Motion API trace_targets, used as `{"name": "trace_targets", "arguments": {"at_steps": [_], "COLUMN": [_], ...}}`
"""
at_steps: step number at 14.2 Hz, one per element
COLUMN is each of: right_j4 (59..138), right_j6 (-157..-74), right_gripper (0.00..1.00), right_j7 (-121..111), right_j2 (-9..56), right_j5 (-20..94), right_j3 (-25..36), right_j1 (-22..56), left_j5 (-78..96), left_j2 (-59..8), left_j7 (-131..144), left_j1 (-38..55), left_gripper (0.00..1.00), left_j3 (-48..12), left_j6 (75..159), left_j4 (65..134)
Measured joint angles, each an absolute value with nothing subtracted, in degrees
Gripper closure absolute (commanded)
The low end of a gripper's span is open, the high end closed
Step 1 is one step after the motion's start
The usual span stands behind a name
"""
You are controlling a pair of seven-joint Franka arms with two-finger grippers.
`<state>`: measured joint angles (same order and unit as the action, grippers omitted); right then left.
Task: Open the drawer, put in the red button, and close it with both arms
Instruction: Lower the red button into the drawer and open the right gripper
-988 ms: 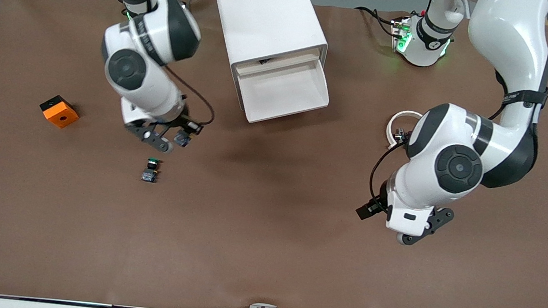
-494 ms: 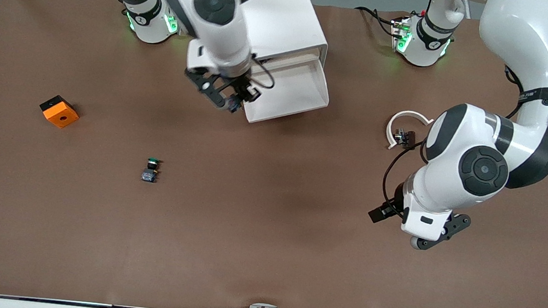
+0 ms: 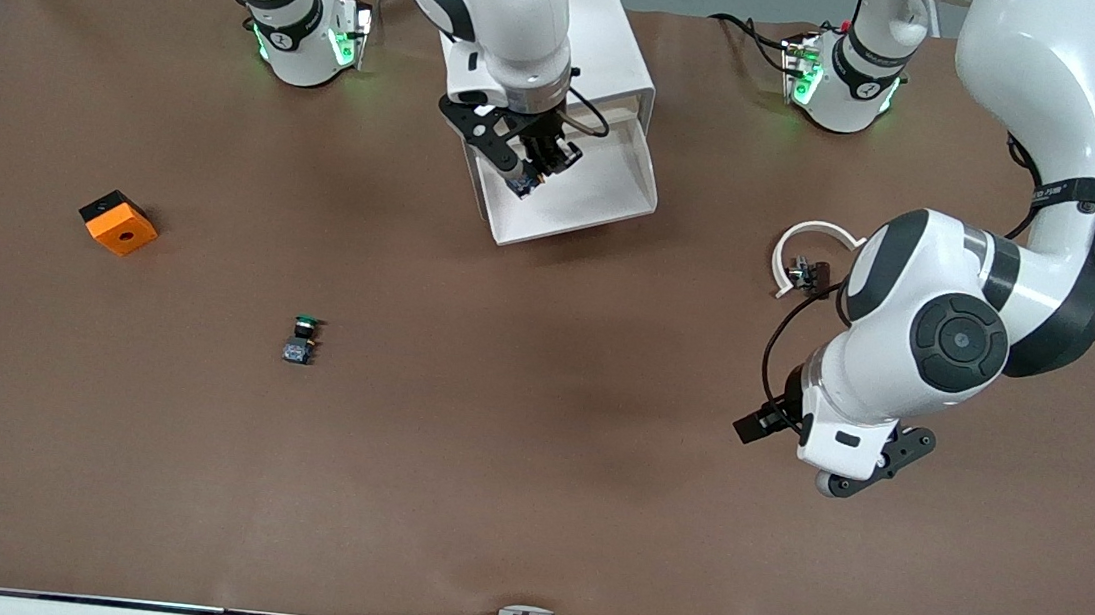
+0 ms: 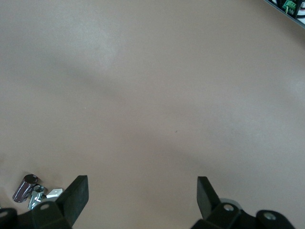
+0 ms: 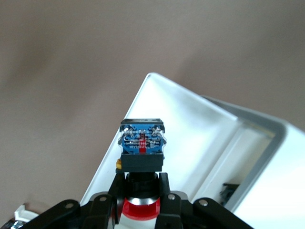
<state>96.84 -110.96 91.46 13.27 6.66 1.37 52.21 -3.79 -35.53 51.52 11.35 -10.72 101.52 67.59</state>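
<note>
Right gripper: pinched on the red button, held in the air over the open drawer, above the tray's corner toward the right arm's end.
Drawer: pulled out of the white cabinet, which stood at the bench's edge by the robot bases.
Left gripper: fingers spread wide, nothing between them; arm waited over bare bench toward the left arm's end.
Green button: on the bench, toward the right arm's end.
Orange block: near the bench's edge at the right arm's end.
</note>
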Motion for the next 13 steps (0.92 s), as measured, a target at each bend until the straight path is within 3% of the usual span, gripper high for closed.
{"name": "trace_targets", "arguments": {"at_steps": [12, 13], "right_j4": [97.2, 97.2], "right_j6": [-117.8, -117.8], "right_gripper": [1.00, 0.74], "right_j7": [102.1, 102.1], "right_j2": [21.7, 21.7], "right_j5": [3.2, 3.1], "right_j3": [1.5, 1.5], "right_j1": [58.4, 58.4], "left_j5": [-3.8, -3.8], "left_j2": [-35.6, -35.6], "left_j7": [51.6, 51.7], "left_j1": [11.7, 11.9], "left_gripper": [0.00, 0.00], "left_j3": [-10.7, -10.7], "left_j6": [102.2, 102.4], "left_j4": [68.8, 69.0]}}
